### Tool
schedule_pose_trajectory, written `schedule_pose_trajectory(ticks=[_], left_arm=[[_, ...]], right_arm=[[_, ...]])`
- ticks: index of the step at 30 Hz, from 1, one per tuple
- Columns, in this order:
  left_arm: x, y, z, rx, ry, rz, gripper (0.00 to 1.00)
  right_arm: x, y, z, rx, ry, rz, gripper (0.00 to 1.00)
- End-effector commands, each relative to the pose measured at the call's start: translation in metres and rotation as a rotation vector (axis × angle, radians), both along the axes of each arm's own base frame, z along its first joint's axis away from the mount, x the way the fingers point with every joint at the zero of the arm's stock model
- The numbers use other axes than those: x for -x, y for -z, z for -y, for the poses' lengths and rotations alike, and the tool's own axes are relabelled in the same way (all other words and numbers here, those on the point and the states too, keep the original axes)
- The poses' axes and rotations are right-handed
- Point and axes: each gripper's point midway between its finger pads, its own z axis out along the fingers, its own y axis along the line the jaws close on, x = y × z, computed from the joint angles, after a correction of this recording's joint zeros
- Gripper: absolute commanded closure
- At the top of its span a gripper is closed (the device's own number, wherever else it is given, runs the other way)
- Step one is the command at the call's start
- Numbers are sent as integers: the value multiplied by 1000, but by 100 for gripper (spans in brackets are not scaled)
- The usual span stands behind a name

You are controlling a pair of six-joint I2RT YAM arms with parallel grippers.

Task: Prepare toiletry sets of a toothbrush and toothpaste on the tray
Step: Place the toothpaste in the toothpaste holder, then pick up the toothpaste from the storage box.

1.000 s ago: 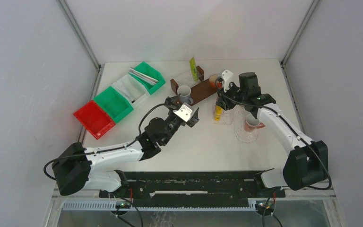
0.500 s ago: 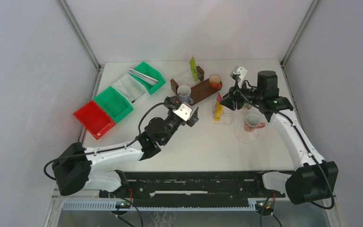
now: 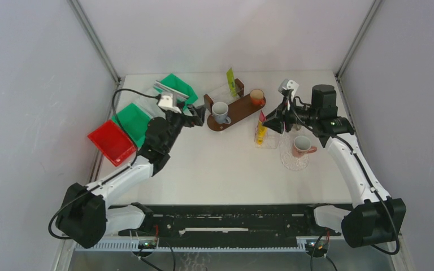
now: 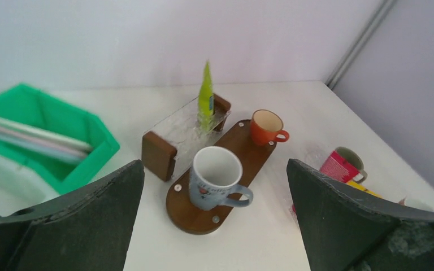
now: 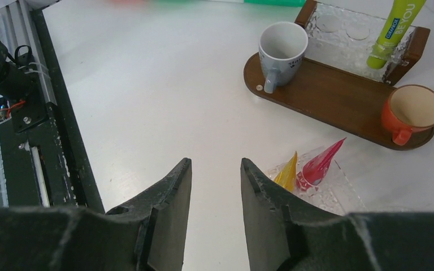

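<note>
While I stood watching, I counted four cups: a grey mug and an orange cup on the brown tray, a pink mug off it on a glass dish, and a small grey-green cup nearby. There were three tubes. A green-yellow tube marked "BEYOU" stood behind the tray, while a yellow tube and a red tube leaned together nearby. Long white toothbrushes, too blurry to count, lay in the far green bin. The left gripper had swung back toward the bins, fingers wide apart. The right gripper hung above the red tube, fingers slightly apart.
</note>
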Motion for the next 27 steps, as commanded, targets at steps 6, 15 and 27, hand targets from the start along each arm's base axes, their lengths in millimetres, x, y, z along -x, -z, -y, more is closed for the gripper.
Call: schedule_pose_trajectory(ticks=[6,15,27], left_arm=[[-52,19,-79,481,-129,-335,3],[-92,45,-167,389,-680,-533,7],[-140,89,-205,245,-944,-769,40]], right_arm=[[5,-13,-3,-23,-27,49,55],[7,-14,-2,-19,-30,55,54],[5,-8,-5,-7,-35,51,54]])
